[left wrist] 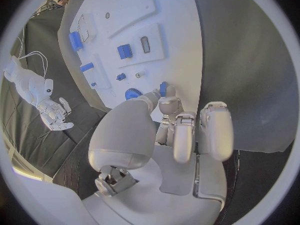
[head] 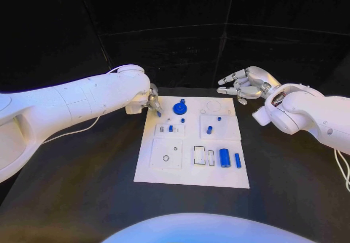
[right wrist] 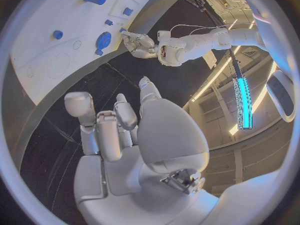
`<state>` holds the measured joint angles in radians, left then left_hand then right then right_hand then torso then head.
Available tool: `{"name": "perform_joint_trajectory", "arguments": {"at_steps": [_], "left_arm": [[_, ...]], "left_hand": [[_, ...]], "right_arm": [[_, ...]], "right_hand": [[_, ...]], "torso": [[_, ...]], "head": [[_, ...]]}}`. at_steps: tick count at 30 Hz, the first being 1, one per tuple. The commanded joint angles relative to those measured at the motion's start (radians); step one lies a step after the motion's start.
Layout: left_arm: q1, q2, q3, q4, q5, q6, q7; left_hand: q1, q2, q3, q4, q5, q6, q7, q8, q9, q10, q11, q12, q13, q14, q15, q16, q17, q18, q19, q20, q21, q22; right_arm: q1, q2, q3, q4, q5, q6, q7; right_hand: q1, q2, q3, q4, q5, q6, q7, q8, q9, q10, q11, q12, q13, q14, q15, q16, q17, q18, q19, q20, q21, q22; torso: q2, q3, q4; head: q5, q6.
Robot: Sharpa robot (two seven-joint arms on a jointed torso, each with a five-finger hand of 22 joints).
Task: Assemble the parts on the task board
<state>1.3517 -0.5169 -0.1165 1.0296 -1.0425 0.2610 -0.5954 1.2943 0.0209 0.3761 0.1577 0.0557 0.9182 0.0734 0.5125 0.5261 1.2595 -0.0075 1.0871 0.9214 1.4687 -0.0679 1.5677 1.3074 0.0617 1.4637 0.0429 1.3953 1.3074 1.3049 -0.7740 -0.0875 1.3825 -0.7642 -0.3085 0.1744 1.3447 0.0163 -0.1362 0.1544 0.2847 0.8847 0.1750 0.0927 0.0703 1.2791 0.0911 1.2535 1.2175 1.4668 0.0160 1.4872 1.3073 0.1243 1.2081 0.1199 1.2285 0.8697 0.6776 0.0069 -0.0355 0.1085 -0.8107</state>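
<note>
Black worktop (head: pixel 73 192) all round, and the white board (head: pixel 191 174) sits near the far edge of it. At the board's far left corner is the left hand (head: pixel 151 101), its fingers (left wrist: pixel 164 105) pinching a small blue peg (left wrist: pixel 163 88) right at the board's edge, just beside the round blue gear (head: pixel 179 107). The wrist view confirms it: peg caught at the fingertips, gear right next to them. Over on the other side, the right hand (head: pixel 247 84) hangs above the worktop beyond the board's far right corner, well off the board, fingers apart and loosely curled, holding nothing. Down the board, a blue cylinder (head: pixel 224 158) and a slimmer blue bar (head: pixel 237 160) lie side by side near the right edge, with smaller blue pieces (head: pixel 208 129) standing around the middle.
</note>
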Motion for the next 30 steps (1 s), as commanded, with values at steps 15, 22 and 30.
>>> {"name": "perform_joint_trajectory", "arguments": {"at_steps": [15, 22, 30], "left_arm": [[0.003, -0.178, 0.0, 0.276, 0.062, -0.219, 0.003], [-0.009, -0.232, -0.001, 0.37, 0.064, -0.278, 0.013], [-0.038, -0.261, -0.002, 0.433, 0.022, -0.316, 0.023]], "left_hand": [[-0.087, -0.049, 0.298, -0.168, -0.003, -0.015, -0.008, 0.054, 0.035, 0.014, -0.004, -0.016, -0.024, 0.102, -0.003, 0.003, 0.263, -0.005, 0.005, -0.004, -0.013, 0.036], [-0.096, -0.056, 0.317, -0.174, -0.003, -0.015, -0.009, 0.062, 0.04, 0.017, -0.005, -0.018, -0.028, 0.102, -0.004, 0.003, 0.263, -0.005, 0.006, -0.005, -0.012, 0.038], [-0.101, -0.06, 0.33, -0.178, -0.003, -0.015, -0.01, 0.067, 0.044, 0.019, -0.006, -0.019, -0.03, 0.102, -0.005, 0.003, 0.263, -0.005, 0.006, -0.006, -0.013, 0.038]], "right_arm": [[0.002, -0.005, 0.001, -0.003, 0.003, 0.008, 0.006], [0.002, -0.005, 0.001, -0.006, 0.003, 0.01, 0.006], [0.001, -0.004, 0.001, -0.009, 0.003, 0.012, 0.007]], "right_hand": [[-0.001, 0.006, -0.007, 0.001, 0.003, 0.001, 0.003, 0.002, -0.001, -0.003, 0.0, 0.003, 0.001, 0.064, -0.003, -0.003, 0.1, 0.006, -0.003, 0.0, -0.005, 0.0], [-0.001, 0.006, -0.007, 0.001, 0.003, 0.001, 0.003, 0.002, -0.001, -0.003, 0.0, 0.003, 0.001, 0.064, -0.003, -0.003, 0.1, 0.006, -0.003, 0.0, -0.005, 0.0], [-0.001, 0.006, -0.007, 0.001, 0.003, 0.001, 0.003, 0.002, -0.001, -0.003, 0.0, 0.003, 0.001, 0.064, -0.003, -0.003, 0.1, 0.006, -0.003, 0.0, -0.005, 0.0]], "torso": [[-0.001, 0.0, 0.005], [-0.002, 0.0007, 0.0048], [-0.002, 0.0008, 0.0029]], "head": [[0.004, -0.001], [0.011, -0.003], [0.016, -0.003]]}}
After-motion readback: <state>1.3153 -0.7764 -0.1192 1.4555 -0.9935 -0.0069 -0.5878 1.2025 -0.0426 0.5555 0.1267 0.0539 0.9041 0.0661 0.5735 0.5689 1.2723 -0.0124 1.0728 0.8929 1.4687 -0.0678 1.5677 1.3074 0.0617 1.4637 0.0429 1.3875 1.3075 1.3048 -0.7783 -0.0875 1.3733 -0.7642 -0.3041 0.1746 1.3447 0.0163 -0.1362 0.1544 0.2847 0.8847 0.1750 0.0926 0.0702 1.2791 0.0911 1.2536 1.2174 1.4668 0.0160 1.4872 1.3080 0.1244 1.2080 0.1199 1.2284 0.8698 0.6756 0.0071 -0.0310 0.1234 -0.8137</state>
